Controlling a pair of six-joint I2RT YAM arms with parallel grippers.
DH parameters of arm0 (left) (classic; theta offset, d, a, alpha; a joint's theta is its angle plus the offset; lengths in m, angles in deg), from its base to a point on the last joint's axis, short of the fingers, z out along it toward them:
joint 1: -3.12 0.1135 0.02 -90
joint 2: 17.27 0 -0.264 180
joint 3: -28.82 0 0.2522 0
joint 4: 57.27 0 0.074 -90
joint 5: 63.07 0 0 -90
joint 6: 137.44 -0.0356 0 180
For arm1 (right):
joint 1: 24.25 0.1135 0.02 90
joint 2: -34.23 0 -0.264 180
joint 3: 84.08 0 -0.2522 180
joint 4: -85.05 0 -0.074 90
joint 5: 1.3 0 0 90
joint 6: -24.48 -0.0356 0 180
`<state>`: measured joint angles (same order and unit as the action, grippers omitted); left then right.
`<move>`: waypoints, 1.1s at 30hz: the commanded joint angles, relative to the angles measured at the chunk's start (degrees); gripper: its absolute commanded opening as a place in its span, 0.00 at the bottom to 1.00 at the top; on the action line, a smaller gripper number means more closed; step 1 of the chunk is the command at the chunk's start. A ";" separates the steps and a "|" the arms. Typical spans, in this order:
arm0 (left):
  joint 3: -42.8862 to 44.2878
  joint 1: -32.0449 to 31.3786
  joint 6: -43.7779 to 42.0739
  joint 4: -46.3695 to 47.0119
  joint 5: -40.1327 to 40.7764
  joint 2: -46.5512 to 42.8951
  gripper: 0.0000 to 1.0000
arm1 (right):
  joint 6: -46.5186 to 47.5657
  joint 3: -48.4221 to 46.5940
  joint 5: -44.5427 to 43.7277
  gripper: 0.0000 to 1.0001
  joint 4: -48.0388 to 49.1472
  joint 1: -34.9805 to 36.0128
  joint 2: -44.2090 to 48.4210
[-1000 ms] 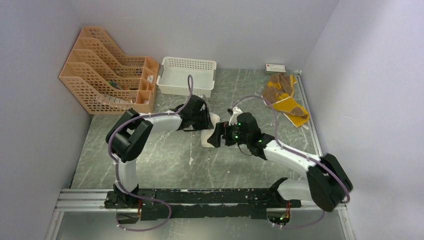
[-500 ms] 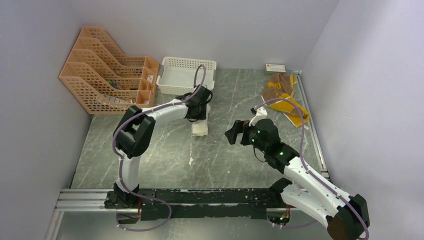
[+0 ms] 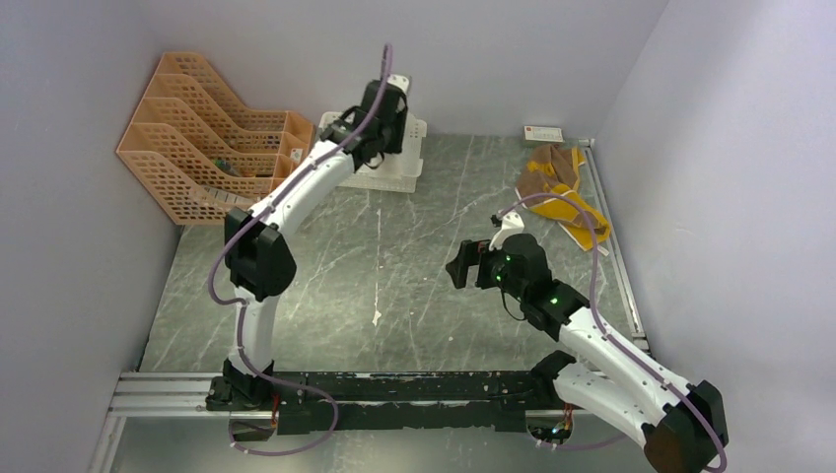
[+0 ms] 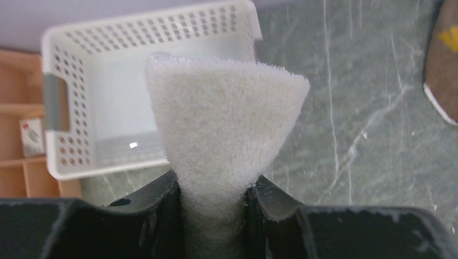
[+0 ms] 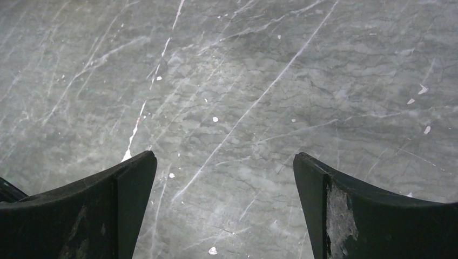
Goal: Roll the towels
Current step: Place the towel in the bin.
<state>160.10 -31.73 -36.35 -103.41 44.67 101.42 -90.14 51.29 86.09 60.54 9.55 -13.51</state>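
My left gripper is raised high over the white lattice basket at the back. It is shut on the rolled cream-white towel, which sticks out from between the jaws above the basket's near right corner. The brown and mustard towel lies flat and crumpled at the back right; its edge shows in the left wrist view. My right gripper is open and empty, low over bare marble at the table's middle right.
An orange lattice file rack stands at the back left, next to the basket. A small white box lies by the back wall. Grey walls close in on three sides. A metal rail runs along the table's right edge.
My left gripper has lifted the cream towel off the table's middle and carried it back and up over the basket. My right gripper drew back to the right and has since held still.
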 commanded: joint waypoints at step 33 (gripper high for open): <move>18.55 24.14 -15.49 10.74 -14.98 28.13 0.55 | 1.29 -3.03 5.43 1.00 3.60 -0.84 -12.05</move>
<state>179.09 -5.13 -46.08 -95.37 17.81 130.38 -88.61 49.78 90.77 61.83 9.09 -24.20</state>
